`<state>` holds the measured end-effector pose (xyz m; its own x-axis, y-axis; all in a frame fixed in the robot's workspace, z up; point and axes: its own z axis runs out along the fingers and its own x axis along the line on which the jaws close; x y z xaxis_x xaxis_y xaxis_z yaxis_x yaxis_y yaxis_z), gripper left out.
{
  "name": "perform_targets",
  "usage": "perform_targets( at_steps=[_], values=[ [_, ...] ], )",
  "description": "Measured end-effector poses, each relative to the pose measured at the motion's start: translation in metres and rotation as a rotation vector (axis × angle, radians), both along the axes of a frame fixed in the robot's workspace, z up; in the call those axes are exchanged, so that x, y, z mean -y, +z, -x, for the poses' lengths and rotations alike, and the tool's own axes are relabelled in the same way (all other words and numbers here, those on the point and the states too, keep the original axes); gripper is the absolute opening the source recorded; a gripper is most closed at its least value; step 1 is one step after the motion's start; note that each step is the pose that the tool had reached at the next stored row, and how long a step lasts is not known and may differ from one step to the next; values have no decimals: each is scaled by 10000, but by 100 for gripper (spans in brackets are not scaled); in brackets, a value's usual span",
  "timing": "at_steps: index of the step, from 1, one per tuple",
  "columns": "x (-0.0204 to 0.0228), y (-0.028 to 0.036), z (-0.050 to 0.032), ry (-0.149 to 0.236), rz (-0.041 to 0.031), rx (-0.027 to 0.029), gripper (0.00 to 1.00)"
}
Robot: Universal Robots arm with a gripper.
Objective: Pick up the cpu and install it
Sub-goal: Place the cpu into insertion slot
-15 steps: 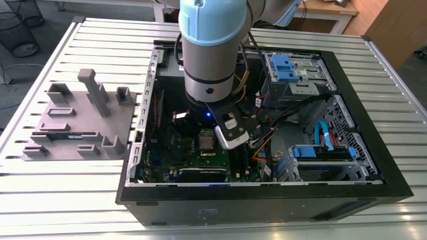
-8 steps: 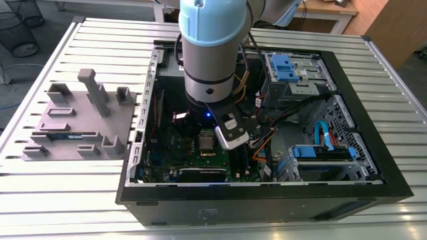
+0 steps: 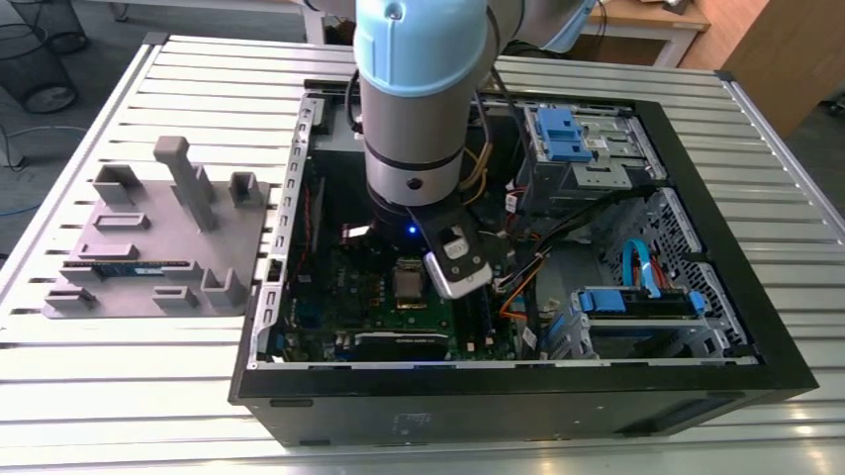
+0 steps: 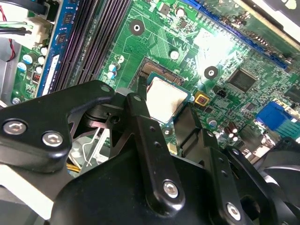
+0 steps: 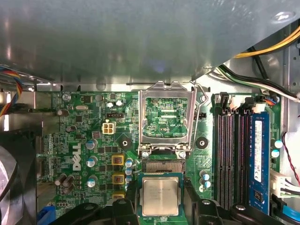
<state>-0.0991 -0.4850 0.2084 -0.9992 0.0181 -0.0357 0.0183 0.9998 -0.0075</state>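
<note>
Gripper (image 5: pixel 160 200) down over the green motherboard (image 5: pixel 84 140), black fingers (image 5: pixel 123 208) pinching the cpu (image 5: pixel 160 194) by two opposite edges. Silver top facing up, chip partly covering the socket (image 5: pixel 161 166), a strip of contacts bare beside the raised metal frame (image 5: pixel 166 91). Around the exterior view's centre, arm (image 3: pixel 416 99) reaching into the open computer case (image 3: pixel 528 406).

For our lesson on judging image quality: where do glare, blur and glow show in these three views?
Second wrist view: white glare washes out a patch of the motherboard near the cpu. First wrist view: the grey metal wall looks hazy and out of focus, the motherboard crisp. Exterior view: a blue light glows on the arm, and the table slats shine pale.
</note>
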Motion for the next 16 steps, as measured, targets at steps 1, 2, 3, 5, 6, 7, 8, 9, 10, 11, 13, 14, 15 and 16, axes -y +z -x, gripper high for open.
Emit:
perform_targets(
  at_steps=[1,2,3,5,6,7,8,9,10,11,13,14,15,16],
  values=[
    [1,-9,0,0,0,0,47],
    [2,-18,0,-2,4,0,47],
    [3,-27,-1,-4,8,0,47],
    [5,-47,-8,-10,18,0,47],
    [5,-56,-14,-15,24,0,47],
    [5,-64,-21,-19,31,-1,47],
    [5,-71,-30,-22,35,-1,47],
    [5,-76,-37,-23,38,-1,47],
    [5,-80,-44,-24,39,-1,47],
    [5,-81,-48,-23,40,-2,47],
    [5,-82,-52,-24,40,-2,47],
    [5,-84,-52,-25,39,-1,47],
    [4,-90,-53,-25,35,2,47],
    [4,-98,-54,-24,35,1,47]
  ],
)
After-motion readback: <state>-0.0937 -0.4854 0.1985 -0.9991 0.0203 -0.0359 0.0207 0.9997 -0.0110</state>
